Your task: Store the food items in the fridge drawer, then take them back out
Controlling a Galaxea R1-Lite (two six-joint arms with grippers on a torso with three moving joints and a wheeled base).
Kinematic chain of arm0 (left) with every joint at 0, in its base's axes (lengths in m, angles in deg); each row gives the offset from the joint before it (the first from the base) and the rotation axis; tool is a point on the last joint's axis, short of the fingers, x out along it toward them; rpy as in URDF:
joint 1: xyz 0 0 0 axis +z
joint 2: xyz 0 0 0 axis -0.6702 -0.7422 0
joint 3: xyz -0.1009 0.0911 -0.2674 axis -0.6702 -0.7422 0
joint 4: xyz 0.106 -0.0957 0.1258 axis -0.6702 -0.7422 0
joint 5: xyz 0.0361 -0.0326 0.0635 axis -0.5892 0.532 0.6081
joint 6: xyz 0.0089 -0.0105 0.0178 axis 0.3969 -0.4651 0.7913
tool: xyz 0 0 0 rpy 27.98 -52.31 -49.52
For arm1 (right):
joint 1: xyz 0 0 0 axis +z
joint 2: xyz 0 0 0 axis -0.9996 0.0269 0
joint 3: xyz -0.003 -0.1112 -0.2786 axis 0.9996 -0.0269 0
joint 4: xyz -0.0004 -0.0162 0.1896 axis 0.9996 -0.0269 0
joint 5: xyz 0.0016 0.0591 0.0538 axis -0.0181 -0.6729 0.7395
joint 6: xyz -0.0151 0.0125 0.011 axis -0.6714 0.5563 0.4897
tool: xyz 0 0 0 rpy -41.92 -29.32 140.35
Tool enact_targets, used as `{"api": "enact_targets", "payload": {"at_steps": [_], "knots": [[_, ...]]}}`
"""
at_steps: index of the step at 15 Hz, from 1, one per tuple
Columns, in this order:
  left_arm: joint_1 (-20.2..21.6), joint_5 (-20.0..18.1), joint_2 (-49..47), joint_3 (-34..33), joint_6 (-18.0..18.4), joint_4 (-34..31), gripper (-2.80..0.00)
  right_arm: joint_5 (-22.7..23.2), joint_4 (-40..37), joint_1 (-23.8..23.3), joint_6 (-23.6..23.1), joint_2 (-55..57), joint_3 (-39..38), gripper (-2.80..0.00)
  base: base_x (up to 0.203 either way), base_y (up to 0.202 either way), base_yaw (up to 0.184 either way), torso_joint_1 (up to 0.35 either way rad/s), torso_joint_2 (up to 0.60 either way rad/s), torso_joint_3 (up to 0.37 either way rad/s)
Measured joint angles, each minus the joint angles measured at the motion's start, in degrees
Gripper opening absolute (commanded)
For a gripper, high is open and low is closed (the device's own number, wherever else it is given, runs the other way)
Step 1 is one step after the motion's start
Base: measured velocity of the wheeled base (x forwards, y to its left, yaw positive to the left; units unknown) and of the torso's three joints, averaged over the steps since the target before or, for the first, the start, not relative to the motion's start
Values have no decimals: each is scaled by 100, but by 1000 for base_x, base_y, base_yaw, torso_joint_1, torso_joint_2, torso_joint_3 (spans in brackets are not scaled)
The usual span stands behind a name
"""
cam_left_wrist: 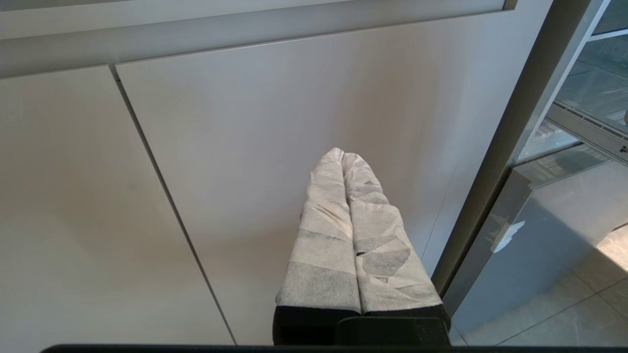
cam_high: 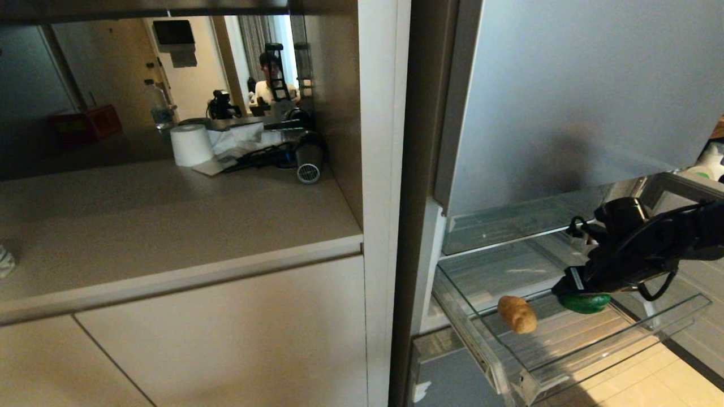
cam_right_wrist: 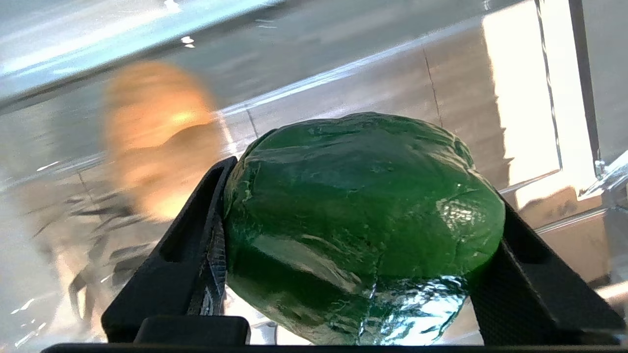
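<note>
Head view: see-through pull-out fridge drawer [cam_high: 571,345] drawn out at 4 o'clock; oblong tan-brown potato [cam_high: 517,314] on its floor; at the potato's 3 o'clock, glossy dark green bell pepper [cam_high: 585,302] beneath the black right gripper [cam_high: 582,288].

Left wrist view: left gripper [cam_left_wrist: 344,162], white-wrapped fingers pressed together, empty, before a pale cabinet door [cam_left_wrist: 245,147].

Right wrist view: right gripper jaws spread wide, clamped on both flanks of the pepper; potato, blurred, at 10 o'clock.
</note>
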Motion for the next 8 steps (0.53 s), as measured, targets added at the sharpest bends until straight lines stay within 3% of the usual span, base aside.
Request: {"api": "enact_targets", "payload": {"at_steps": [8], "knots": [[0,0,0,0,1,-2,-280,-174,28,1580,-20,-2343,-1546,-280,0,0,0,0,0,0]]}}
